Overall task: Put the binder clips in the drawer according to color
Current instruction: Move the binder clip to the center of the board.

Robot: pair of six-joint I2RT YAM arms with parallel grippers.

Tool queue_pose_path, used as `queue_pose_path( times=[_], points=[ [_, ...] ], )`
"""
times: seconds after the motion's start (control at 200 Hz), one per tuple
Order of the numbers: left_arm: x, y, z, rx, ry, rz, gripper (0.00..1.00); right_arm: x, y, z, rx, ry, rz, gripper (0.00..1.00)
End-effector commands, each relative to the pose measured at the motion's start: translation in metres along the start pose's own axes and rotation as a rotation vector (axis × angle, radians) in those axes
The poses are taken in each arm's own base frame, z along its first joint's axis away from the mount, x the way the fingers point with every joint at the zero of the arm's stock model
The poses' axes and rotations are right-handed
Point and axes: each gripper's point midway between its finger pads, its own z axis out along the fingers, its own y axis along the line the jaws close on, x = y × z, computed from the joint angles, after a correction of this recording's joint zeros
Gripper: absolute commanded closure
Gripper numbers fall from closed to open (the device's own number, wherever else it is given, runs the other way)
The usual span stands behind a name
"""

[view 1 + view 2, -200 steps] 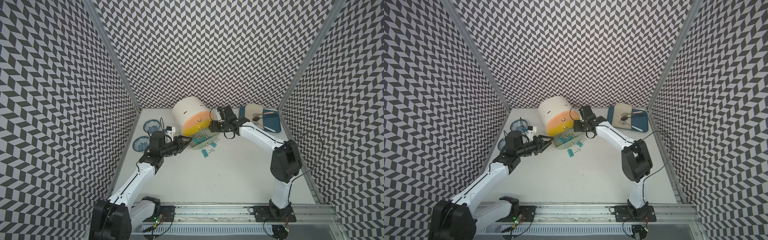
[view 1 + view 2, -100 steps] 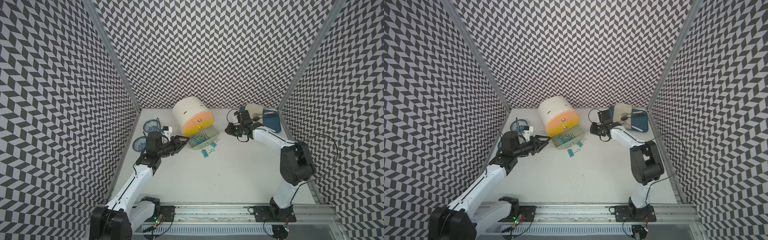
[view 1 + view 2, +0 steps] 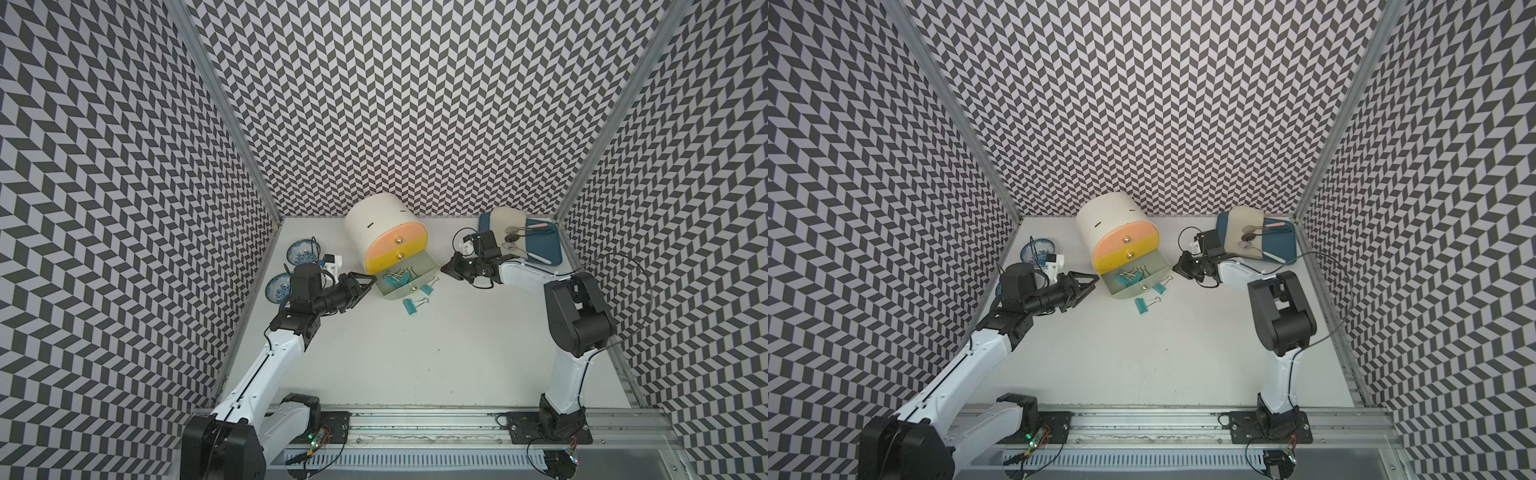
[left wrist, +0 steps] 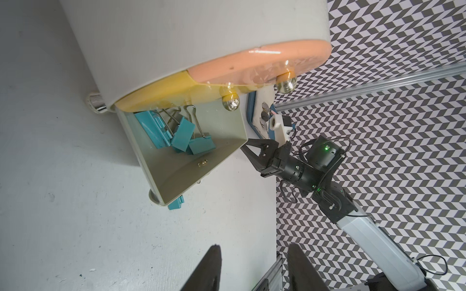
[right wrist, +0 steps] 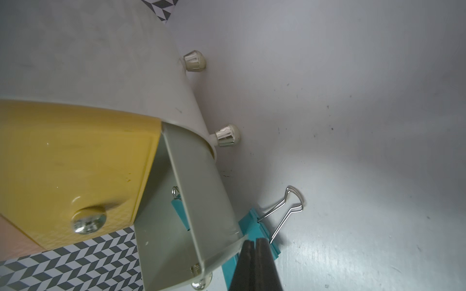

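The cream drawer cabinet (image 3: 376, 226) (image 3: 1106, 220) stands at the back with its salmon and yellow fronts closed. Its grey-green bottom drawer (image 3: 430, 266) (image 3: 1119, 293) is pulled out and holds several teal binder clips (image 3: 392, 277) (image 4: 176, 133). Two more teal clips lie on the table, one by the drawer's right corner (image 3: 427, 287) (image 5: 254, 226) and one in front of it (image 3: 410, 306) (image 3: 1142, 304). My right gripper (image 3: 444, 269) (image 5: 253, 243) is shut and empty, just right of that corner and over the clip there. My left gripper (image 3: 372, 282) (image 4: 253, 249) stands open and empty at the drawer's left.
A blue tray (image 3: 548, 253) with spoons and a cream cloth sits at the back right, behind my right wrist. Two blue-patterned bowls (image 3: 303, 251) (image 3: 277, 286) stand at the back left next to my left arm. Patterned walls close in three sides.
My right gripper has come down at the open drawer's right side and has shut. The left arm has barely moved.
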Motion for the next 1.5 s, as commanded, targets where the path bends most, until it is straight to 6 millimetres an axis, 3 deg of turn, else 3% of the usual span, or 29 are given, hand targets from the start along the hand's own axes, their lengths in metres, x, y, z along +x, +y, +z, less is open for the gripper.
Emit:
queue_pose_path(
  times=[0.0, 0.28, 1.072, 1.492],
  points=[
    [-0.002, -0.008, -0.007, 0.02, -0.01, 0.035, 0.54, -0.01, 0.007, 0.007, -0.06, -0.014, 0.008, 1.0],
    [-0.001, -0.004, -0.008, 0.01, -0.01, 0.026, 0.53, -0.004, -0.008, 0.023, -0.053, 0.017, 0.038, 1.0],
    [0.002, -0.001, -0.012, -0.001, -0.018, 0.018, 0.53, 0.003, -0.024, 0.041, -0.037, 0.045, 0.052, 1.0],
    [0.006, 0.001, -0.016, -0.01, -0.022, 0.016, 0.53, 0.001, -0.018, 0.042, -0.052, 0.036, 0.047, 1.0]
  ],
)
